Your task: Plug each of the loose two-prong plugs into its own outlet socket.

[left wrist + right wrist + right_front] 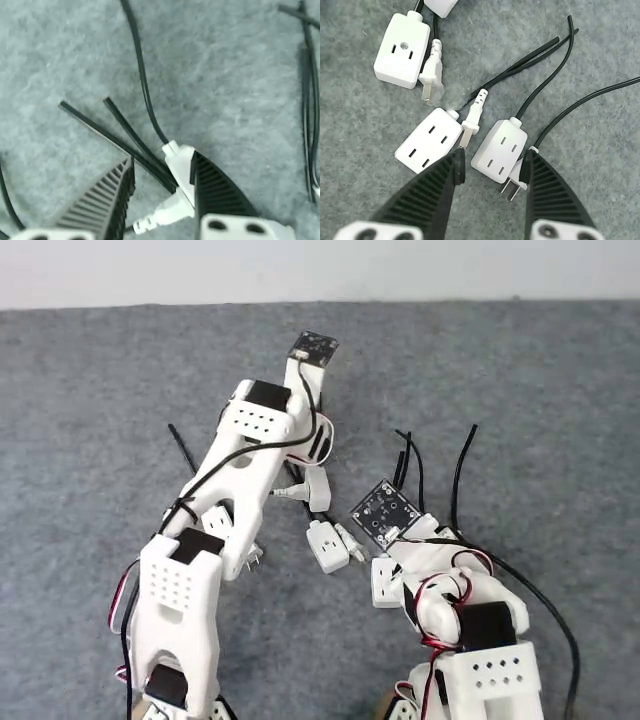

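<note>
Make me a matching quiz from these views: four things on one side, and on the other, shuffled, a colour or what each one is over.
Column one:
1. left gripper
2. right gripper
3. cords
4. table covering

Column two:
A. grey
B. open over a white socket
C. black
D. open just beyond a white plug

Pairs: 1-D, 2-B, 3-C, 4-A
</note>
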`<state>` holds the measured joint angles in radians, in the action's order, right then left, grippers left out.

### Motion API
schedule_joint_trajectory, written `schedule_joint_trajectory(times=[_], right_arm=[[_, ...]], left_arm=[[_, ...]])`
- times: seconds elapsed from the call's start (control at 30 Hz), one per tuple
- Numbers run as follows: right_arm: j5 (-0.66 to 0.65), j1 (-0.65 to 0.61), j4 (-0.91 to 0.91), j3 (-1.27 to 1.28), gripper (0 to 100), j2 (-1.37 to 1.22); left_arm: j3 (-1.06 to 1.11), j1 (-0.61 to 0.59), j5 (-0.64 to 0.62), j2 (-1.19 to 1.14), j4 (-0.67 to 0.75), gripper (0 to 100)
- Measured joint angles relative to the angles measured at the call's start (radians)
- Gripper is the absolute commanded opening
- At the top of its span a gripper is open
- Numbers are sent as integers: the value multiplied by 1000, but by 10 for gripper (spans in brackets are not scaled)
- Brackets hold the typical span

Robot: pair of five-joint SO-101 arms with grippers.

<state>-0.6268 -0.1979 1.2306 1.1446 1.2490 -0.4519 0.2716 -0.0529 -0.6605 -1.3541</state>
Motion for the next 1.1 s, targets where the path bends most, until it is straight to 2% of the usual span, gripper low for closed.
schedule_joint_trajectory(times=[0.33,0.5,1.1], right_arm=[[0,0,0,0,191,0],[0,0,0,9,193,0],[0,0,0,15,192,0]], left_arm=[[-18,31,-11,9,-129,181],[-63,69,-63,9,-209,181],[-64,83,-143,-58,-186,182]])
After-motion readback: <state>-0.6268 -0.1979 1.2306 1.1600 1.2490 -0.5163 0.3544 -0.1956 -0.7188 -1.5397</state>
